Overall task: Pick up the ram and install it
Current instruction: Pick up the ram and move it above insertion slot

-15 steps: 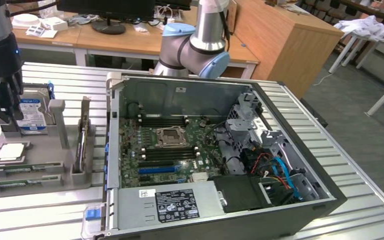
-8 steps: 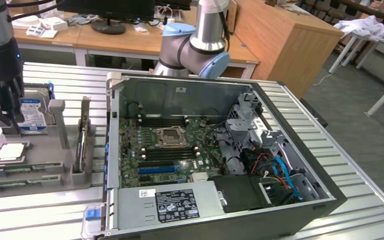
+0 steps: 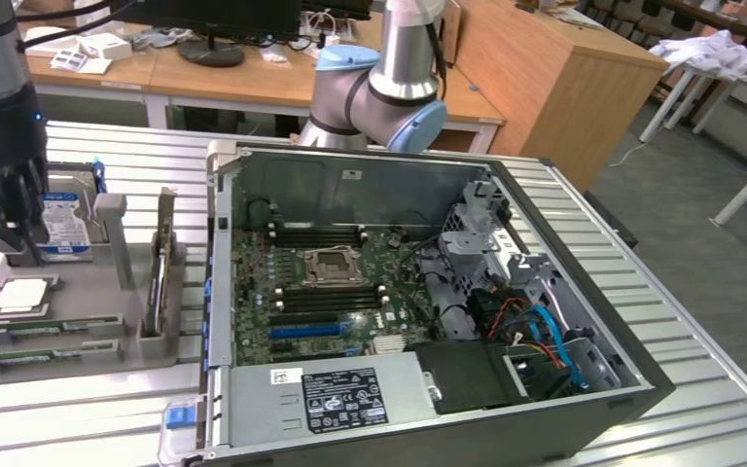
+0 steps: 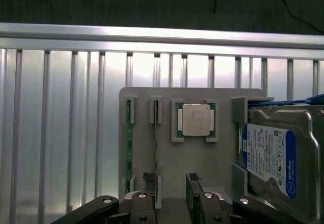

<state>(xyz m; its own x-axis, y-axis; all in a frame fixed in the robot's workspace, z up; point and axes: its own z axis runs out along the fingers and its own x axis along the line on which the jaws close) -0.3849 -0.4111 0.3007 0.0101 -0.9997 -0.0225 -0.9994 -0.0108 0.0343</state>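
- The exterior view looks down at a slant from high above the tabletop (image 3: 75, 413), well back, taking in the open computer case (image 3: 347, 180) off to one side of the pincer (image 3: 4, 229).
- The wrist view looks straight down past the pincer (image 4: 170, 183), close over the grey tray (image 4: 202, 158) beneath it.
- Both views share the grey tray (image 3: 88, 345) and the hard drive (image 3: 62, 226) (image 4: 273, 158) on it.

Colours, tray side and open case

We note a ribbed silver desk (image 4: 61, 133) with dark grooves; a plain grey tray (image 4: 202, 158); the ram (image 4: 127, 148) green along its edge; a silver processor (image 4: 196, 119) on a green square; a silver hard drive (image 4: 273, 158) with a blue-and-white label; a black end effector (image 4: 170, 178); and a green motherboard (image 3: 260, 292) with blue cables (image 3: 545, 326).
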